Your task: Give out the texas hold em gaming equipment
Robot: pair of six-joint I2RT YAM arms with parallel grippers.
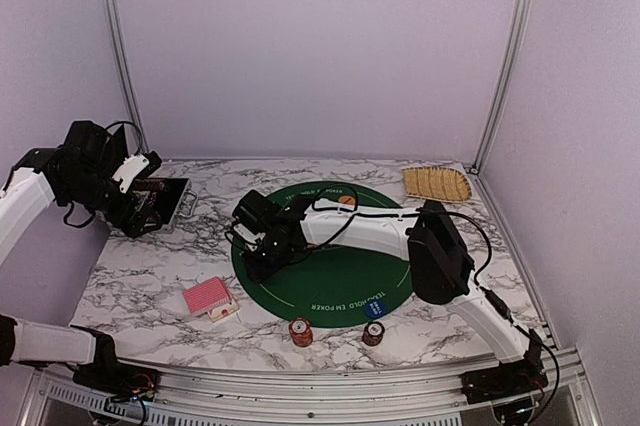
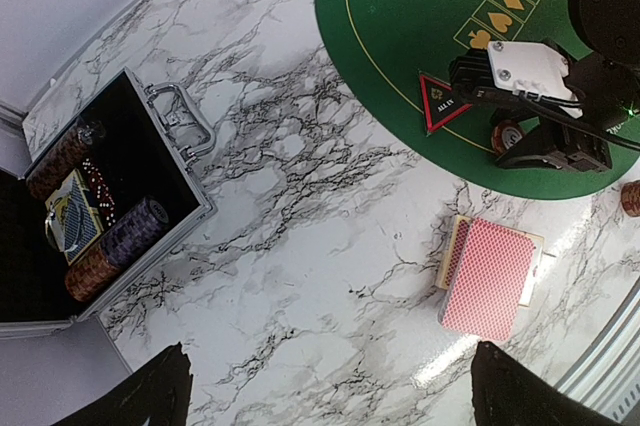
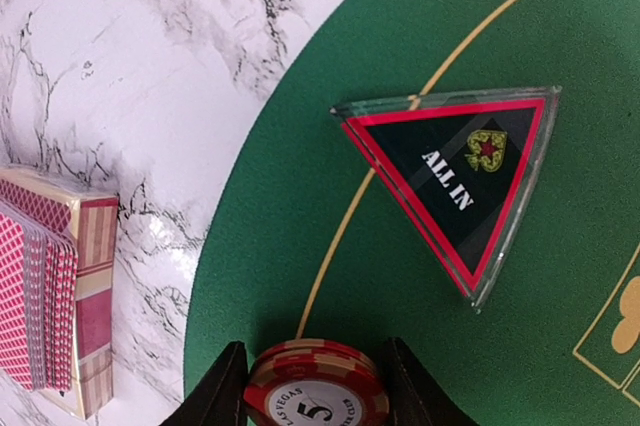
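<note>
Since chips go out to seats, looks like parking the chip stack [image 3: 315, 371] on the green mat's [image 3: 300, 196] left edge by the ALL IN marker [image 3: 450, 171], with right gripper [image 3: 314, 391] jaws opening around it; keeping left gripper [image 2: 330, 376] gaping, empty, near the case [image 2: 190, 186] far left

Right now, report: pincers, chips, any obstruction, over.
Left pincer open, empty, over marble table. Right pincer opening around red chip stack at green mat edge. ALL IN marker nearby, not blocking.
</note>
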